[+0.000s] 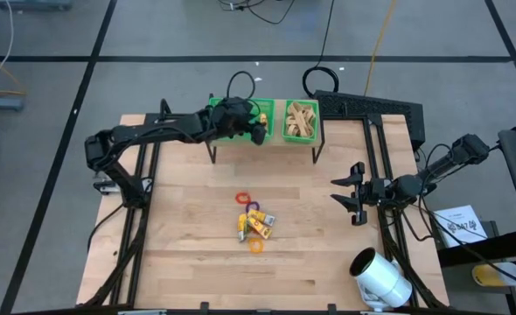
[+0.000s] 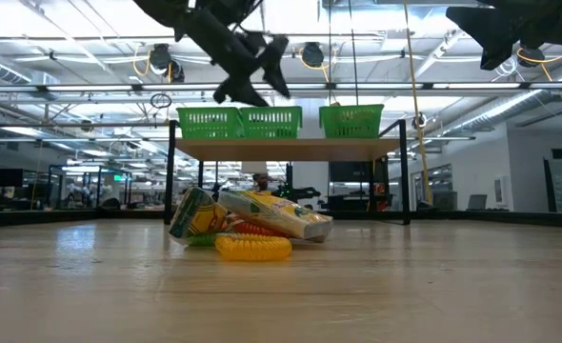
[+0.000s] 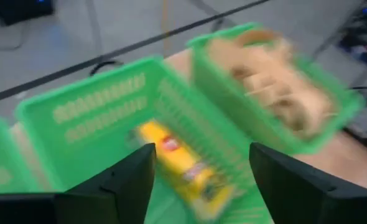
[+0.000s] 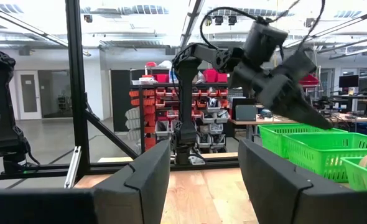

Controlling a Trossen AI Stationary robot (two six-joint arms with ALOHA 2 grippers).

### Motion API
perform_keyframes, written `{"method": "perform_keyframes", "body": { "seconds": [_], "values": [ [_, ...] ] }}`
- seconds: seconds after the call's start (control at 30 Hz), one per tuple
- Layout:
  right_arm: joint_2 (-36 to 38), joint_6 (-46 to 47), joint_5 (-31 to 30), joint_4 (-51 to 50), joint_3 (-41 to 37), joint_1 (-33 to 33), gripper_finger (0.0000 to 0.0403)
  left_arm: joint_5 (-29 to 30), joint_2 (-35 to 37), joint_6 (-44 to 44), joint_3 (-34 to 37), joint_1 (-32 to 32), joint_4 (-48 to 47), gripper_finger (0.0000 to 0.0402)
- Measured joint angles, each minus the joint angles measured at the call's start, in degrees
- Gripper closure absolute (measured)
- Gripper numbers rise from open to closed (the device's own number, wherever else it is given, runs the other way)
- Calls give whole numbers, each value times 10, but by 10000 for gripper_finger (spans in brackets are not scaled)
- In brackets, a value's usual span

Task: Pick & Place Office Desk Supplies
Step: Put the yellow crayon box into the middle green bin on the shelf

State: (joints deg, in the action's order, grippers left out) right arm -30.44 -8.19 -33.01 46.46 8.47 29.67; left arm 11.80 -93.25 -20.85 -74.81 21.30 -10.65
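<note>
A small heap of supplies (image 1: 254, 223) lies mid-table: yellow oblong pieces, a red ring (image 1: 243, 199), a purple ring and an orange ring (image 1: 256, 246). The low view shows the same heap (image 2: 248, 224). My left gripper (image 1: 258, 131) hovers open over the middle green basket (image 3: 102, 106) on the raised shelf, and also shows in the low view (image 2: 257, 67). A yellow oblong piece (image 3: 177, 165) lies on that basket's floor, below the fingers. The neighbouring basket (image 1: 300, 121) holds tan pieces. My right gripper (image 1: 351, 197) waits open near the table's right edge.
Three green baskets (image 2: 270, 121) stand in a row on a black-legged shelf (image 2: 291, 148) at the far edge. A large white cylinder (image 1: 380, 278) lies at the near right corner. Black frame rails run along both table sides. Bare wood surrounds the heap.
</note>
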Motion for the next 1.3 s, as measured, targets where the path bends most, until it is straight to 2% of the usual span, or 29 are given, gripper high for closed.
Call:
{"method": "perform_keyframes", "body": {
  "seconds": [0.27,0.43,0.53,0.6,0.67,0.93,1.13,1.3],
  "values": [
    [0,0,-1,0,0,0,220,-142,63,21,0,-40,-42,126],
    [0,-1,-2,0,0,0,220,-282,80,128,-1,-108,-92,138],
    [0,0,-2,0,0,0,220,-328,77,172,0,-162,-159,147],
    [0,0,-2,0,0,0,220,-321,71,170,0,-199,-198,152],
    [0,0,-2,0,0,0,220,-289,66,135,12,-235,-231,155],
    [0,-2,-3,0,0,0,220,-108,62,-107,73,-348,-242,152],
    [0,-2,-4,0,0,0,220,-17,57,-281,96,-387,-238,151],
    [0,-1,-4,0,0,0,220,4,29,-389,95,-398,-223,151]
  ]
}}
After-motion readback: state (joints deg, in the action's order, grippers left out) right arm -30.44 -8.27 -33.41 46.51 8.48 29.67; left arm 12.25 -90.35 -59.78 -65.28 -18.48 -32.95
